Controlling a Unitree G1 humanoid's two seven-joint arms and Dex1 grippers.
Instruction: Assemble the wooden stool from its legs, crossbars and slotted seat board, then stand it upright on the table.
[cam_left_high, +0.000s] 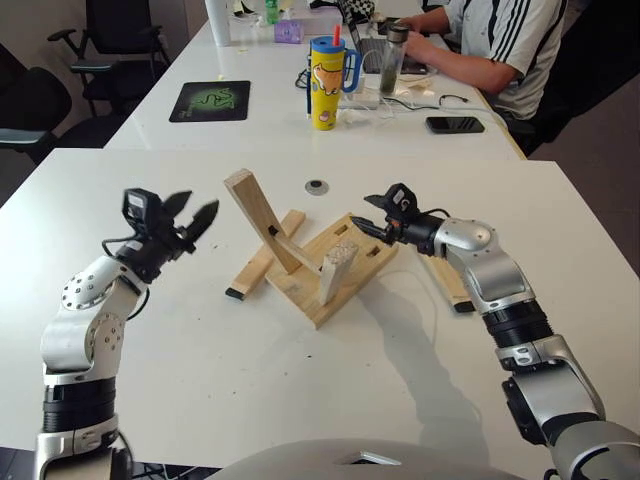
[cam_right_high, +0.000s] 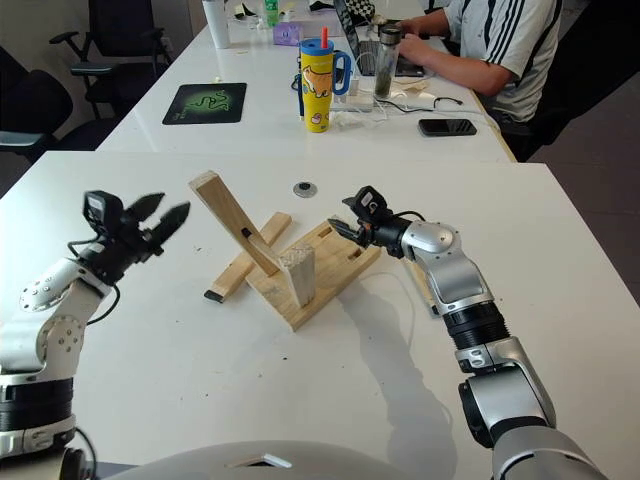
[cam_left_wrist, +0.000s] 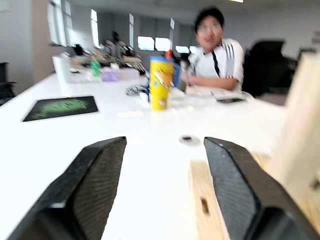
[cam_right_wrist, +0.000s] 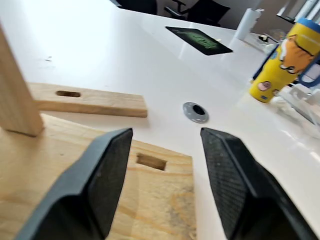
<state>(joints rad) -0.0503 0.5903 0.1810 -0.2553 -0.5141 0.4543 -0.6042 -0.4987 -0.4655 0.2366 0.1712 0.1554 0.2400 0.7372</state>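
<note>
- The left gripper is held above the table, near the tilted leg's left side and apart from it. Its fingers are spread wide and nothing is grasped.
- A loose wooden bar is seen lying flat on the table, alongside the seat board's left edge; a slot is cut in it.
- The tilted leg is lodged in the seat board and leans markedly toward the left. It appears only partly seated, so it should be gripped low, close to the slot, and brought upright before it is pressed home.
- The seat board is lying near the table's middle, between the two arms. A shorter leg is stood on it, close to upright.
- The right gripper is poised at the board's far right corner, just over an open slot. Its fingers are parted by a moderate gap and nothing is held. The board is best pinned here so that it is not slid or tipped while the leg is straightened.
- Another wooden piece is lying on the table, partly hidden by the right forearm; it should be left undisturbed for now.
</note>
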